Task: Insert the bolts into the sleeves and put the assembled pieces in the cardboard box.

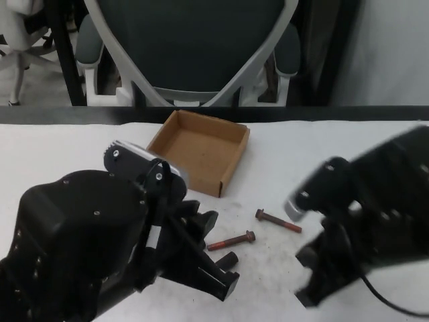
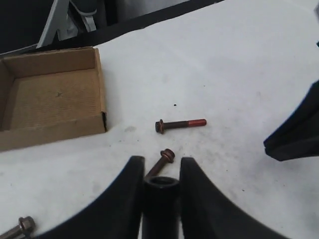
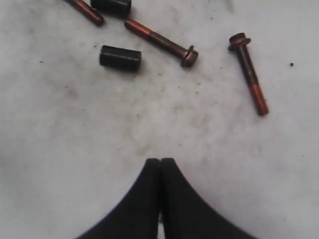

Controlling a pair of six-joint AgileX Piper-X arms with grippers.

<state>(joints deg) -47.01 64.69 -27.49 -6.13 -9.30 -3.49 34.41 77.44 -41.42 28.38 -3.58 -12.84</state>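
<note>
Left hand (image 2: 160,167) clamps sleeve (image 2: 160,199) (rt wrist cam: loose sleeve (image 3: 120,58)).

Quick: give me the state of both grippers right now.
Left gripper: closed on a black sleeve.
Right gripper: closed, holding nothing.

At four o'clock from the brown cardboard box (image 1: 201,151), the black right arm (image 1: 375,221) is blurred; one rusty steel bolt (image 2: 20,226) is cut off by an edge.
</note>
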